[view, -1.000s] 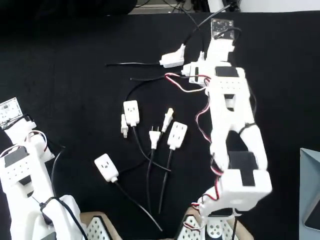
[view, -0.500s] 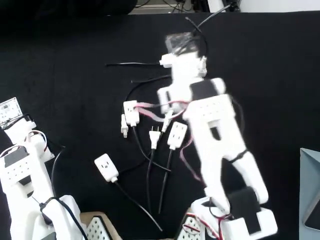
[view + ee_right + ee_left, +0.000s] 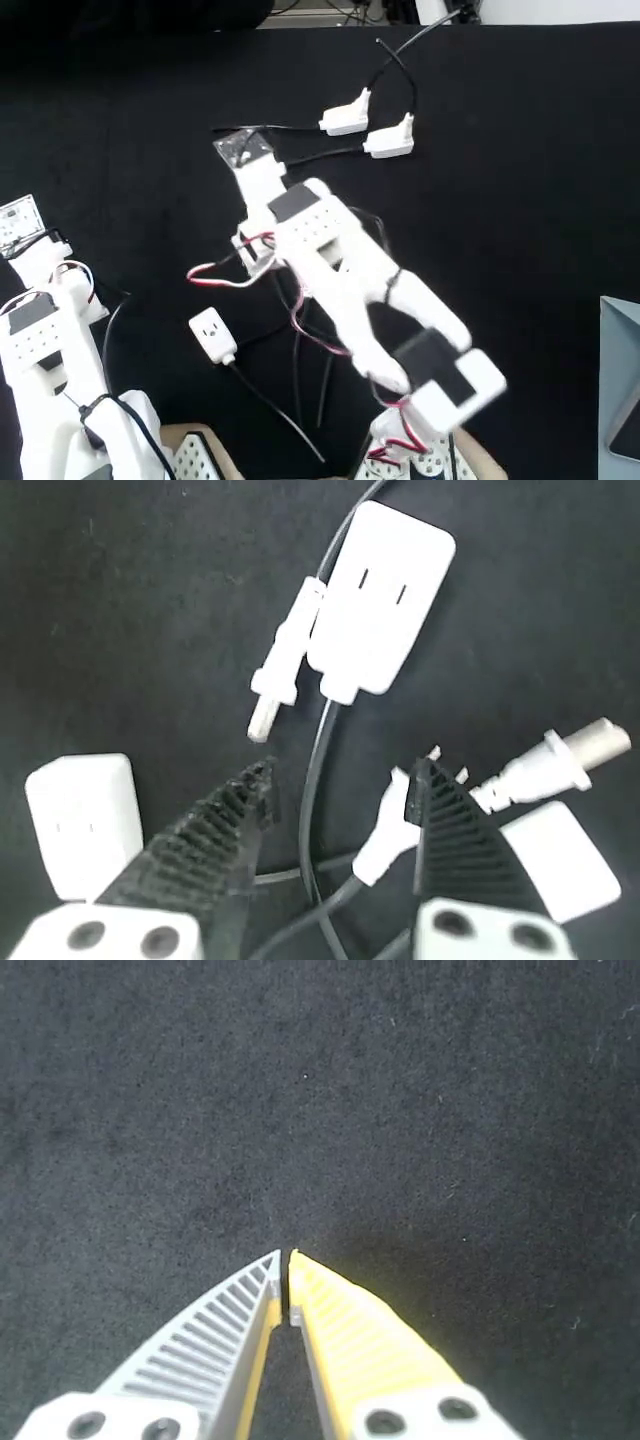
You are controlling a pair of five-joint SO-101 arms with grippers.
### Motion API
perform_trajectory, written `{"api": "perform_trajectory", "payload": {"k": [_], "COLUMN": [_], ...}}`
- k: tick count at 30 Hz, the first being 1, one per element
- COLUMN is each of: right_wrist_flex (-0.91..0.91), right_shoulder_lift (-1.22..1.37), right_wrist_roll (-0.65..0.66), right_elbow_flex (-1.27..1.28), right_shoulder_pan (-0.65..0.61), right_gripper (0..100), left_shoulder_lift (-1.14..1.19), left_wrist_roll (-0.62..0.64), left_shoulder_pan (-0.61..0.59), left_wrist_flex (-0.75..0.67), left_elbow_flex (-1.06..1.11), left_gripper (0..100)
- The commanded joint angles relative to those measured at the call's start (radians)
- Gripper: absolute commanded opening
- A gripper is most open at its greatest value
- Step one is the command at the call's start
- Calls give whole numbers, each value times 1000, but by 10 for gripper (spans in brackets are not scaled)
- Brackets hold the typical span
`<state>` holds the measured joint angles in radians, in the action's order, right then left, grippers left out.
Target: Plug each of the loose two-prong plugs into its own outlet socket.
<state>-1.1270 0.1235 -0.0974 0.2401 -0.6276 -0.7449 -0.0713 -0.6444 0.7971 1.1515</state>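
Overhead, the right arm (image 3: 340,270) extends from 6 o'clock toward 10 o'clock across the black tabletop (image 3: 520,200), its wrist above a cluster of loose parts just off centre toward 9 o'clock. Right jaws: part open and holding nothing, the black fingers (image 3: 215,845) hanging over the cluster. A black cable (image 3: 318,780) passes between the fingers; it leaves socket 1 (image 3: 385,595), which lies face up with both slots showing. Plug 1 (image 3: 285,665), white, lies along one side of socket 1, touching it or just beside it, and is not inserted. Plug 2 (image 3: 385,835), white, lies just beside one fingertip with its prongs bare. Plug 3 (image 3: 575,752), beige at the tip, lies near plug 2 and just beside socket 2 (image 3: 560,855), also loose. Socket 3 (image 3: 85,820) lies beyond the other finger, apart from every plug; overhead it sits at 7 o'clock, its cable trailing toward 6 o'clock. Connector 1 (image 3: 345,115) and connector 2 (image 3: 390,142), both white and corded, lie near each other at 12 o'clock; whether each is a mated plug and socket cannot be told. Left arm (image 3: 40,350) stands at 8 o'clock, well apart from the cluster. Left jaws: closed tip to tip over the tabletop, a grey finger (image 3: 225,1325) against a yellow finger (image 3: 350,1320), nothing between them.
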Motion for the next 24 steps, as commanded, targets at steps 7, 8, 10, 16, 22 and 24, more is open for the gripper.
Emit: {"api": "perform_trajectory", "payload": {"k": [7, 8, 10, 16, 22, 24], "right_wrist_flex": [12, 12, 12, 15, -11, -34], "right_shoulder_lift": [205, 219, 243, 291, 291, 269], "right_wrist_roll": [-81, -83, -84, -123, -138, -138], "right_elbow_flex": [-242, -254, -269, -292, -300, -300], "right_shoulder_pan": [-51, -52, -52, -54, -80, -106], "right_gripper": [198, 198, 198, 198, 197, 197], "left_shoulder_lift": [0, 0, 0, 0, 0, 0], "left_wrist_roll": [2, 2, 2, 2, 2, 2], "left_shoulder_pan": [-5, -5, -5, -5, -5, -5], "left_wrist_flex": [-14, -14, -14, -14, -14, -14], "left_elbow_flex": [-50, -50, -50, -50, -50, -50], "left_gripper": [33, 33, 33, 33, 33, 33]}}
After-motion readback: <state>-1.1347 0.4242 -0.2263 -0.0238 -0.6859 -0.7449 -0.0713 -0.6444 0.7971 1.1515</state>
